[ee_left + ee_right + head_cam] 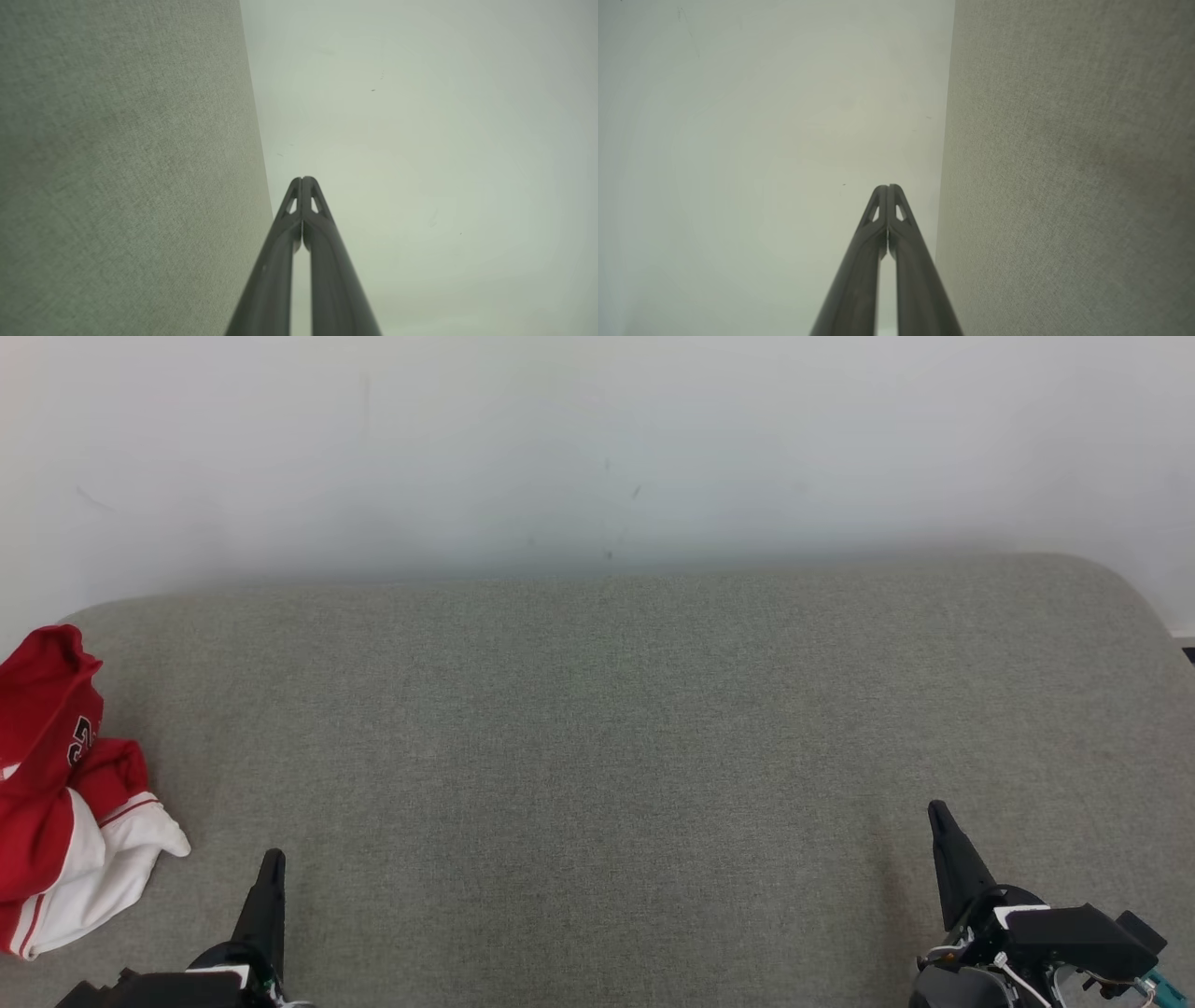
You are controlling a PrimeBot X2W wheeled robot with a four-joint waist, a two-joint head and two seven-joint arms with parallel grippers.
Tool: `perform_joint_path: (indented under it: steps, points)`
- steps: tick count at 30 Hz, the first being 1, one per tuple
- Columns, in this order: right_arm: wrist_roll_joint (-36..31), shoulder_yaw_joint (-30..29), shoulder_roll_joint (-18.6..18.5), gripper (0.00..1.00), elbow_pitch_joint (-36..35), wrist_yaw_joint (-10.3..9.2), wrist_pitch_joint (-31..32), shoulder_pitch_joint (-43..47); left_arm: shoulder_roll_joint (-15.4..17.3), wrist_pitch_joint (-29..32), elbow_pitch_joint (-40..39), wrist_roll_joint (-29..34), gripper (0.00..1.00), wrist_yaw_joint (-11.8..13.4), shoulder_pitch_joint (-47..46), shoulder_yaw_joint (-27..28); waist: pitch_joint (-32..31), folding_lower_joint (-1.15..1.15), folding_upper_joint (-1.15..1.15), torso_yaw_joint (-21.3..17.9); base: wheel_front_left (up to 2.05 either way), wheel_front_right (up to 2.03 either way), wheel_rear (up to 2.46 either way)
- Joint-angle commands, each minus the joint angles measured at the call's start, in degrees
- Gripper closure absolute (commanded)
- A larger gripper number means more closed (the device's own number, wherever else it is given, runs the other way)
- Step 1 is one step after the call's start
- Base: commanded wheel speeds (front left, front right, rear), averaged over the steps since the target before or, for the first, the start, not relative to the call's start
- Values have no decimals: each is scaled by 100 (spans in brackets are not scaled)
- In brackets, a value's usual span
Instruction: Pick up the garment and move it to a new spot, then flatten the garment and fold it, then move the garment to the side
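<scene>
A crumpled red and white garment (65, 793) with dark lettering lies bunched at the far left of the grey cushioned surface (607, 756), partly cut off by the head view's left edge. My left gripper (273, 857) stands at the lower left, to the right of the garment and apart from it, shut with nothing held. At the lower right my right gripper (936, 810) is also shut and holds nothing. In the left wrist view my left gripper (302, 179) has its tips pressed together. The right wrist view shows my right gripper (887, 187) with its tips touching.
A pale wall (597, 448) rises right behind the surface's far edge. The surface's corners are rounded at the far left and far right. Both wrist views show the grey fabric (117, 186) beside the wall (761, 140).
</scene>
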Motion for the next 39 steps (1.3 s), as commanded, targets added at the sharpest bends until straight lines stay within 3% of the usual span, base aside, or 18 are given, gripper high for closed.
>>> perform_joint_path:
  steps: [1,39]
  points:
    - [-1,4,19,100,-1,-13,8,49,16,-13,-18,-24,100,-9,-47,17,0,0,0,0,0,0,0]
    - [-1,4,19,100,0,-13,8,49,16,-13,-18,-24,100,-9,-48,17,0,0,0,0,0,0,0]
